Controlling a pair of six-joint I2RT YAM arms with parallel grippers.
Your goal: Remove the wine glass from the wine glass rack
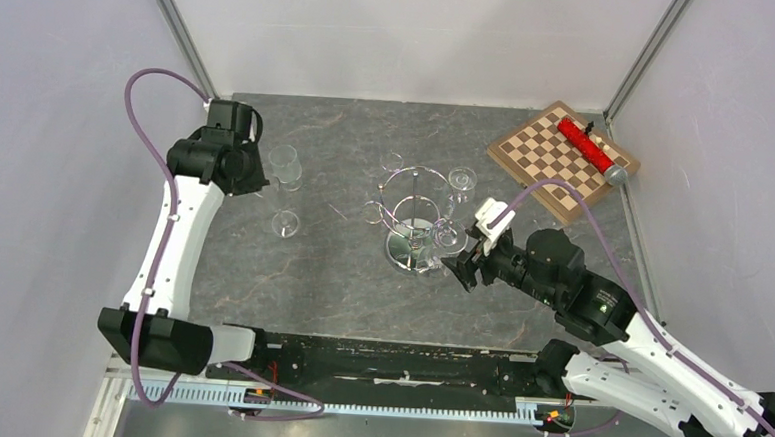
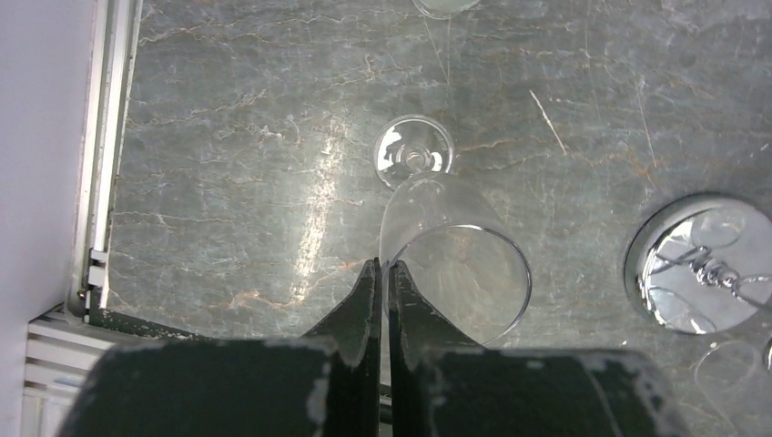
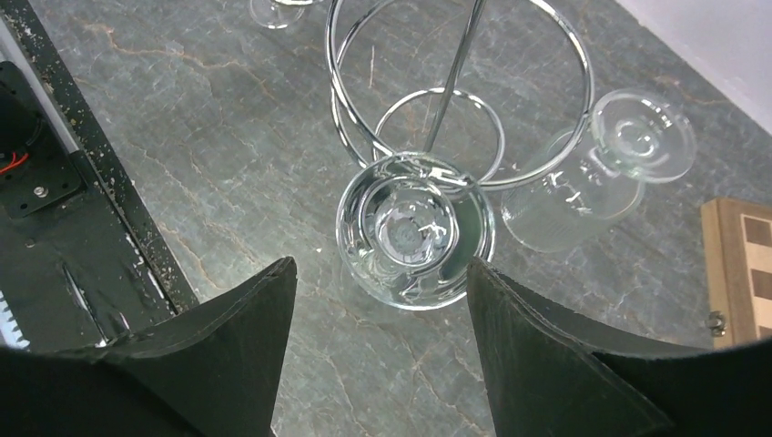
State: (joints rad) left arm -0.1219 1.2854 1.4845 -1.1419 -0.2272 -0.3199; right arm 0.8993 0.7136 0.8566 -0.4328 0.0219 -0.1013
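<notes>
Centrally, clear wine glass hangs from chrome rack.

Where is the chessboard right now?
In the top view the chessboard lies at the far right corner of the table, beyond the wine glass rack, with a red object resting on it.

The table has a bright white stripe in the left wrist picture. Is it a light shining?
Likely yes: left wrist view, a light glares off the table; the rack's mirrored base shines too. Right wrist view, only small glints on the hanging glass.
</notes>
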